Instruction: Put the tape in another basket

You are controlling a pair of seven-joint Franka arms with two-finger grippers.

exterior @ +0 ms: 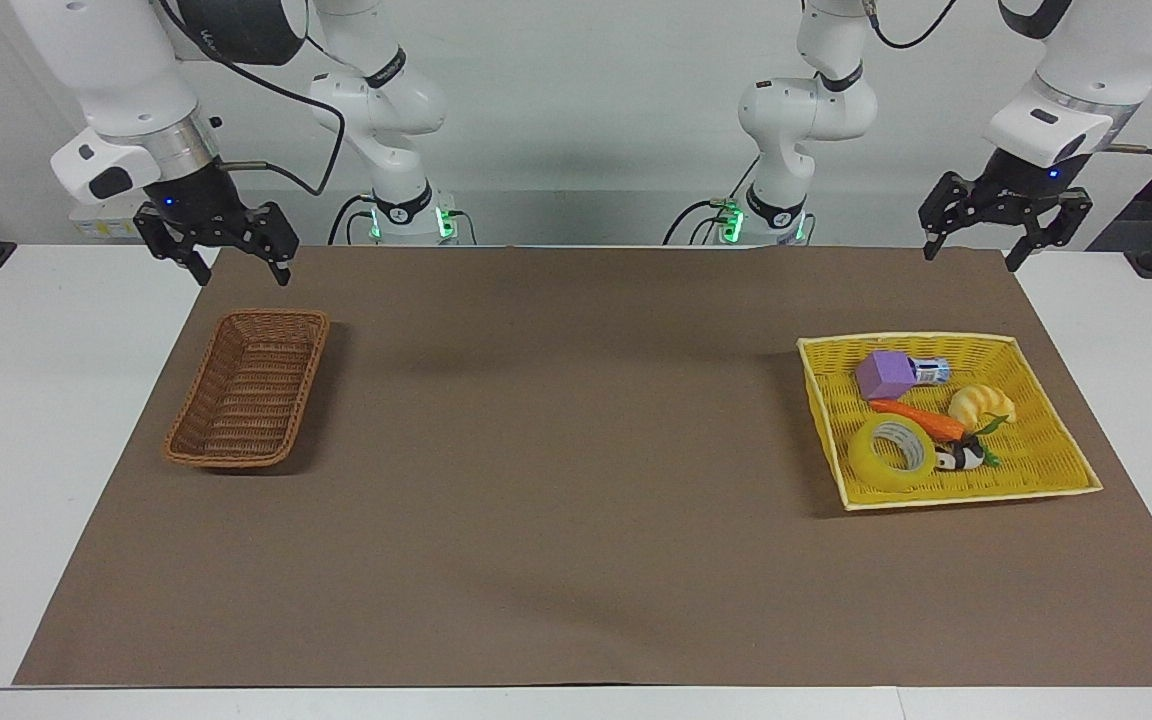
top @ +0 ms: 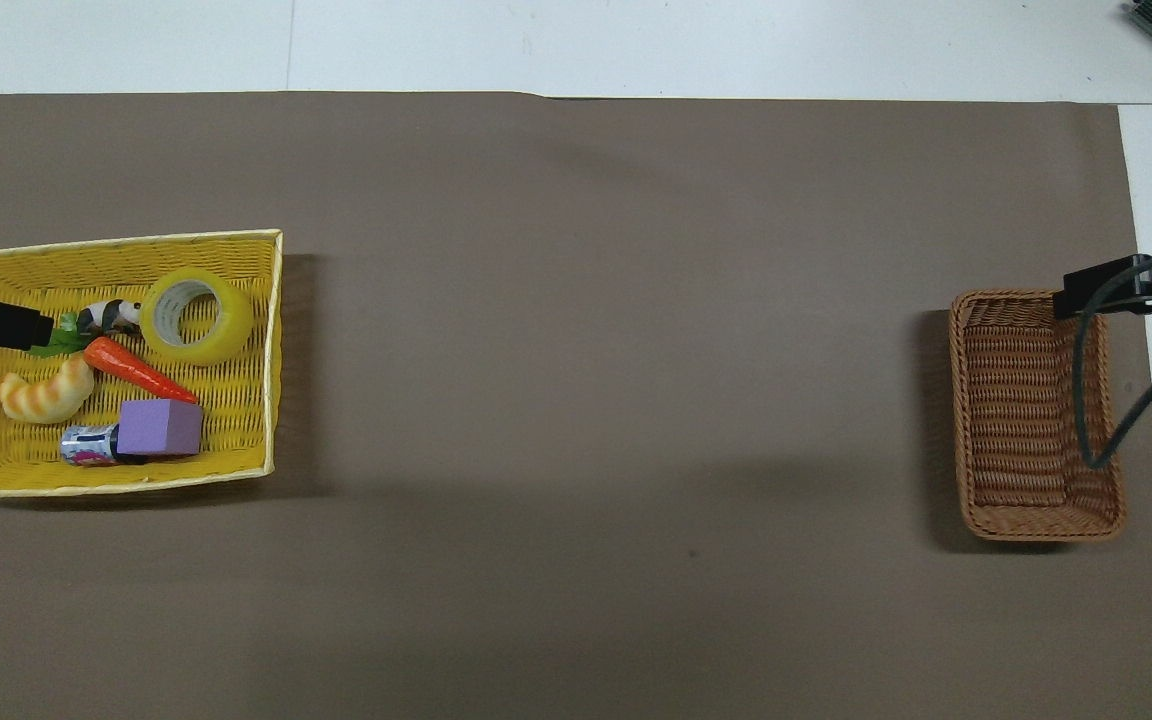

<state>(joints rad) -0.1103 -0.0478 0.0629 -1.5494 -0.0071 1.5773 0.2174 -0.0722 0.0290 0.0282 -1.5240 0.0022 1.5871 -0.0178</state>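
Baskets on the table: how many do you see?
2. The brown wicker basket lies toward the right arm's end, empty. The yellow basket, toward the left arm's end, holds the tape and toys.

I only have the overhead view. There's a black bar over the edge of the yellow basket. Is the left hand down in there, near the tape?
Observer: No. The left hand hangs high above the yellow basket, well clear of the tape.
Operator: Are its fingers open?
Observer: Yes, spread wide, holding nothing.
Operator: And the right hand?
Observer: The right hand is also raised, above the end of the wicker basket, open and empty.
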